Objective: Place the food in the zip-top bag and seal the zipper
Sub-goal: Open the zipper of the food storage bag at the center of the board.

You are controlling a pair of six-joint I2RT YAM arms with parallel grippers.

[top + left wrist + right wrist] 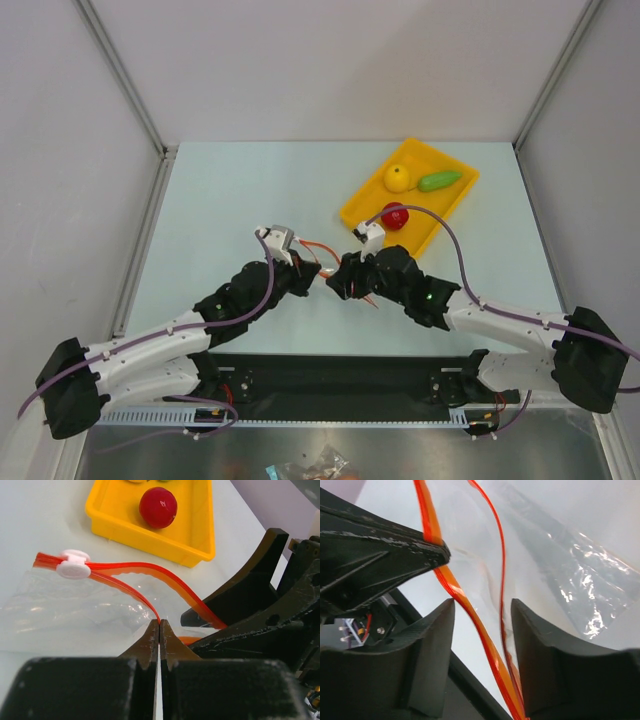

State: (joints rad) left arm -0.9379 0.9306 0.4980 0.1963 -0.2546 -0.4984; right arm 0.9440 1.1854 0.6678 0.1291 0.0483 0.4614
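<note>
L tool (159, 628) clamped on near lip of zipper (150, 572); R tool (482, 617) jaws apart, straddling the strip, no grip. Clear zip-top bag (75, 610) held up btw both tools, mouth partly open. Yellow lemon (397, 177), green veg (439, 181), red fruit (158, 506) all in tray (150, 542). Nothing bagged, seal not started; judged early stage.

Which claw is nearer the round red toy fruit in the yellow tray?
Right. The right claw is front-left of the round red toy fruit; the left claw is farther left, pinching the clear plastic bag.
</note>
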